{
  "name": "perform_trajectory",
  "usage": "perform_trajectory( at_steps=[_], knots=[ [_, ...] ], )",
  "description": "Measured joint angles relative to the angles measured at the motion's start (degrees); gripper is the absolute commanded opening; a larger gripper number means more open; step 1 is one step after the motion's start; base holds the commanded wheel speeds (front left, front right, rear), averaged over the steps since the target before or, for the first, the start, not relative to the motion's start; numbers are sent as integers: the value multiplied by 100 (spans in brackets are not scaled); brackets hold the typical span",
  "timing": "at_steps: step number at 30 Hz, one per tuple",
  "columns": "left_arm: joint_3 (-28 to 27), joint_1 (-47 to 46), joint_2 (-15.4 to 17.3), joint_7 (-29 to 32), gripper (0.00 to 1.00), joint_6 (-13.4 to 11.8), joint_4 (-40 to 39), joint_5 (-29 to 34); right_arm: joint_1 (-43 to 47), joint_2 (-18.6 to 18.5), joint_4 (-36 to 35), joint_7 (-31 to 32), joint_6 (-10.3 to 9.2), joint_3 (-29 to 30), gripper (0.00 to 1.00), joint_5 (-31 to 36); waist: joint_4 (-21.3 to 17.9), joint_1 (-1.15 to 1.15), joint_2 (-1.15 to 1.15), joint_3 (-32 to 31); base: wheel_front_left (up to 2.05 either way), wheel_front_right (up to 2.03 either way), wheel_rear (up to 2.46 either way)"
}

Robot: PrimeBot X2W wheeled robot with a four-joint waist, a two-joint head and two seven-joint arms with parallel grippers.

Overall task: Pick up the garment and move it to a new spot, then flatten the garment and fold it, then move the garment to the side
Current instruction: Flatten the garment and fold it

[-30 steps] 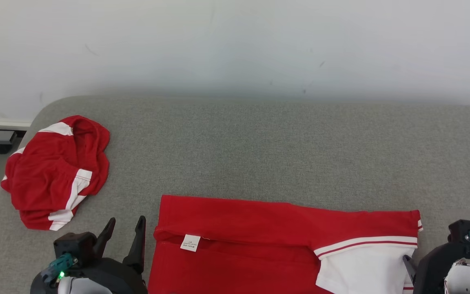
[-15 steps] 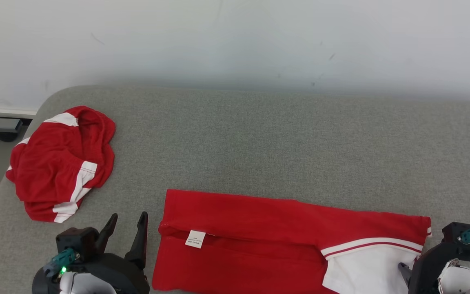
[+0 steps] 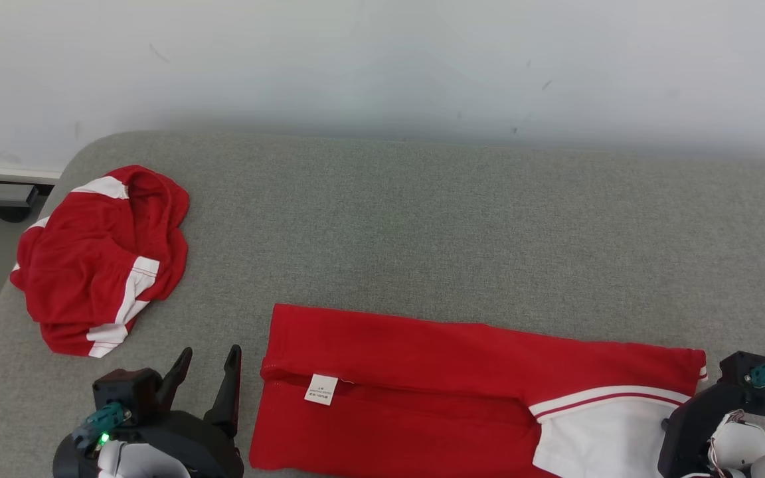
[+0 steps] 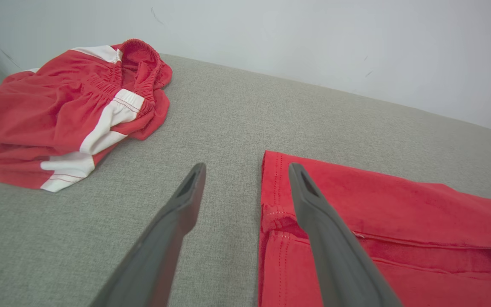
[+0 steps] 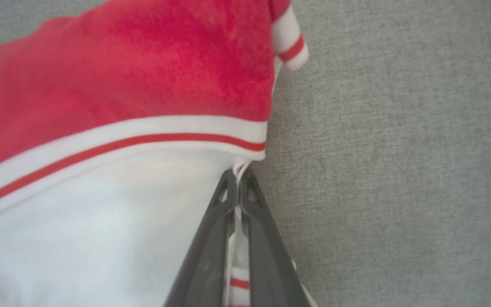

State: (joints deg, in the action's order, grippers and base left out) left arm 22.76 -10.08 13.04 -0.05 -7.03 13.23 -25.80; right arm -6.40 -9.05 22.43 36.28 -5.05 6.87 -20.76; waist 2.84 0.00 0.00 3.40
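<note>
The garment (image 3: 422, 372), red with a white panel and red-striped trim, lies flattened and folded lengthwise on the grey cushion near the front edge. In the right wrist view my right gripper (image 5: 237, 177) is shut on the garment's (image 5: 122, 76) white right-hand edge, with cloth pinched between the fingers. In the head view that gripper (image 3: 667, 421) sits at the garment's right end. My left gripper (image 3: 210, 352) stands open just left of the garment's left hem. Its fingers straddle that hem edge (image 4: 271, 187) in the left wrist view, where the gripper (image 4: 246, 168) holds nothing.
A second red and white garment (image 3: 97, 265) lies crumpled at the cushion's far left; the left wrist view shows this pile (image 4: 66, 111) too. The grey cushion (image 3: 455, 219) ends at a white wall behind. Its rounded left edge drops to the floor.
My right gripper has shut on the garment's white edge. The head camera shifted a little, so the whole picture moved. The left gripper stayed open in place.
</note>
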Motion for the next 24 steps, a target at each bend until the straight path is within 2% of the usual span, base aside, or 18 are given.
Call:
perform_trajectory(
  at_steps=[9,16,24],
  knots=[
    [-3,-8,1,1,100,0,77,0,-79,-29,81,-109,-9,255,0,-89,-13,0,0,-51,0,0,0],
    [8,6,9,0,100,2,71,0,4,-613,127,-222,-109,1012,0,-220,-46,0,0,-132,0,0,0],
    [36,38,13,1,100,4,51,0,205,-954,-16,-250,-163,1451,0,-214,-65,0,0,-144,0,0,0]
  ],
)
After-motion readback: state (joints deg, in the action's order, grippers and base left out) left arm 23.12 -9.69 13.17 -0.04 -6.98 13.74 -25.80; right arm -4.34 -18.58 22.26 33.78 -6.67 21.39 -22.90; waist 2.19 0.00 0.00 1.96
